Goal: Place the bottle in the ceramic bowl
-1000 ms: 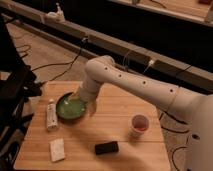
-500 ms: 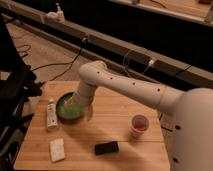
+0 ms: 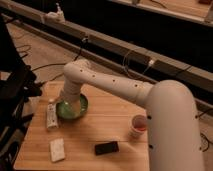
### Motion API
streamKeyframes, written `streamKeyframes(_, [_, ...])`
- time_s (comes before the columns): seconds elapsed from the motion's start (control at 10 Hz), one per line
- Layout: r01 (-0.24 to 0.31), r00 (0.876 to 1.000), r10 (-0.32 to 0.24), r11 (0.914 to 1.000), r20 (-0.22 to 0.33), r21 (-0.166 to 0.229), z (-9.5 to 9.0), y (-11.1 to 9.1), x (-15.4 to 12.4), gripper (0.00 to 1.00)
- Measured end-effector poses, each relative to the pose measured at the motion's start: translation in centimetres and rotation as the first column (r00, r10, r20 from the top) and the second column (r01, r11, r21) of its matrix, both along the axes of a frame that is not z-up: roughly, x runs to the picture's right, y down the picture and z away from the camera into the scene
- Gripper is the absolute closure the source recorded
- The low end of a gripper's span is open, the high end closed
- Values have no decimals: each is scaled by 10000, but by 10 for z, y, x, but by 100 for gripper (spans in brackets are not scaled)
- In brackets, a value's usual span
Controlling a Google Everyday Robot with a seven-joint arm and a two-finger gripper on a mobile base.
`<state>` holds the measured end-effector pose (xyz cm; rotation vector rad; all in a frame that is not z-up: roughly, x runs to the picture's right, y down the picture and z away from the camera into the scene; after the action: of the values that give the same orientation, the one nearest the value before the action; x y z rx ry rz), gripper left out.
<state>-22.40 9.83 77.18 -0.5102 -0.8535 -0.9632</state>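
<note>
Gripper [image 3: 65, 105]: It is well above the bowl, over the bowl's left side as we look. The arm covers most of it. I cannot tell if it is gripping or loose, and I see nothing in it.

Arm [image 3: 107, 86]: White and thick. It goes up from the gripper to a round bend above the bowl, then slants off to the right of the bowl and gets very big close to us.

Bowl [image 3: 79, 112]: Round, green and shiny. It sits on the table, and the end of the arm hides part of it. The part of the inside that shows is plain green.

Bottle [image 3: 51, 116]: Small, slim and white. It lies flat on the table just beside the bowl, on the bowl's left as we look. It is not in the bowl. The gripper is not touching it.

Block [image 3: 57, 149]: Flat and white. It lies nearer to us than the bowl and a bit to the left, past the bottle.

Black thing [image 3: 106, 148]: Flat and dark. It lies nearer to us than the bowl and a bit to the right.

Cup [image 3: 139, 125]: Small and white, with red inside. It stands up, well to the right of the bowl.

Table [image 3: 110, 115]: Light wood. The bowl and all the other small things rest on it.

Chair [image 3: 15, 90]: Black. It stands on the floor, off the table, to the left of the bowl.

Wires [image 3: 55, 65]: Dark lines on the floor, behind the bowl.
</note>
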Motion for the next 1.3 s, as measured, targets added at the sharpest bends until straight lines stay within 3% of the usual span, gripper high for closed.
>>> streamKeyframes(0.3, [99,9969,-102,9999,777,45,11,-4,-56,20])
streamKeyframes(0.4, [278,9925,-280,9996,1192,31,2,-2,-75,20])
streamKeyframes(0.9, [401,9908,-398,9992,1297,3,-1,1,-79,20])
streamKeyframes(1.3, [691,9862,-641,9972,1528,-279,11,27,-97,20])
